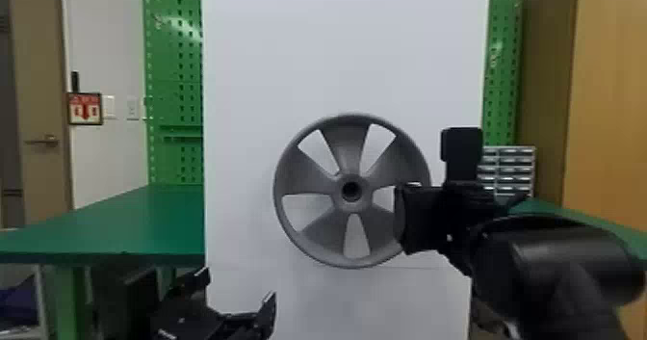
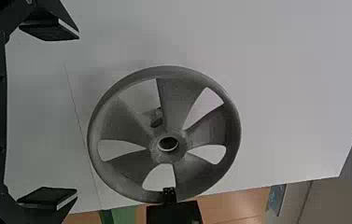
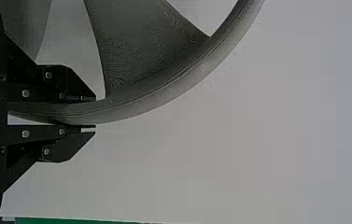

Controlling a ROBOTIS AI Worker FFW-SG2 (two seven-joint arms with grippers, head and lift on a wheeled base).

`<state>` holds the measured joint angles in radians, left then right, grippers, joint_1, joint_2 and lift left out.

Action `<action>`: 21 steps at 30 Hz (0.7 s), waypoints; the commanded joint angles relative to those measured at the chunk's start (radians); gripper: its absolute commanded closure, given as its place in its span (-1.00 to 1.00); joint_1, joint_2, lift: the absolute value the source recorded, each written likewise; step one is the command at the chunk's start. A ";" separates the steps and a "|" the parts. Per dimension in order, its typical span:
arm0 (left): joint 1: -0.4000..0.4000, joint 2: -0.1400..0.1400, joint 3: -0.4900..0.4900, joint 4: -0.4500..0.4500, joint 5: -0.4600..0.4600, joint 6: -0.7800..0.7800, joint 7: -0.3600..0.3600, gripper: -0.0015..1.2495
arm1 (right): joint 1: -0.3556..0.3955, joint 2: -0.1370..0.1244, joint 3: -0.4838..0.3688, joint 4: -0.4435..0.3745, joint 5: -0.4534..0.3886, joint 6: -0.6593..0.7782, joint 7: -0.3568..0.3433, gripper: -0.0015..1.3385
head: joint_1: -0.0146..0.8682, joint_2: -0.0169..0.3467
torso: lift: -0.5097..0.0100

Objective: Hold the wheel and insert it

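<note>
The grey wheel point(image 1: 344, 146) stands upright before the white panel point(image 1: 337, 50), its rim pinched on the robot's right side by the right end effector point(image 1: 407, 218), while the left end effector point(image 1: 239, 284) is spread, lower and apart from it.

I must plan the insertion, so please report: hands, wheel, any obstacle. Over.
Right hand shut on wheel by its rim. Left hand open, empty, low at left. Wheel upright before white panel. No obstacle seen between them.
</note>
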<state>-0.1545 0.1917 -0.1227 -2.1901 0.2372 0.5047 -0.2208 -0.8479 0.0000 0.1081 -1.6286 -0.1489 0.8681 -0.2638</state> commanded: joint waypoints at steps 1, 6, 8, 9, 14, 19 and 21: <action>0.000 0.000 0.000 0.001 0.001 0.000 0.000 -0.84 | -0.007 0.001 0.001 0.007 0.002 -0.005 0.000 0.76 | -0.75 -0.82 | -0.74; -0.002 0.000 0.000 0.001 0.001 0.000 0.000 -0.84 | -0.016 0.001 0.004 0.021 0.008 -0.012 0.000 0.76 | -0.75 -0.82 | -0.74; -0.002 0.000 0.000 0.001 -0.001 -0.002 0.000 -0.84 | -0.019 0.000 0.005 0.029 0.009 -0.014 0.001 0.76 | -0.75 -0.82 | -0.74; -0.002 0.000 0.000 0.001 0.001 0.000 0.000 -0.84 | -0.020 0.000 0.007 0.030 0.009 -0.015 0.000 0.76 | -0.75 -0.82 | -0.74; -0.002 0.000 0.000 0.001 0.001 -0.002 0.000 -0.84 | -0.028 -0.002 0.008 0.053 0.017 -0.028 0.000 0.76 | -0.75 -0.82 | -0.74; -0.002 0.000 0.000 0.001 0.001 -0.002 0.001 -0.84 | -0.039 -0.003 0.004 0.081 0.028 -0.041 0.000 0.76 | -0.75 -0.82 | -0.74; -0.002 0.000 0.000 0.001 0.001 -0.002 0.001 -0.84 | -0.042 -0.005 0.002 0.093 0.031 -0.054 0.000 0.76 | -0.75 -0.82 | -0.74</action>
<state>-0.1565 0.1917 -0.1227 -2.1890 0.2373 0.5031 -0.2196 -0.8826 -0.0022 0.1138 -1.5592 -0.1242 0.8320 -0.2635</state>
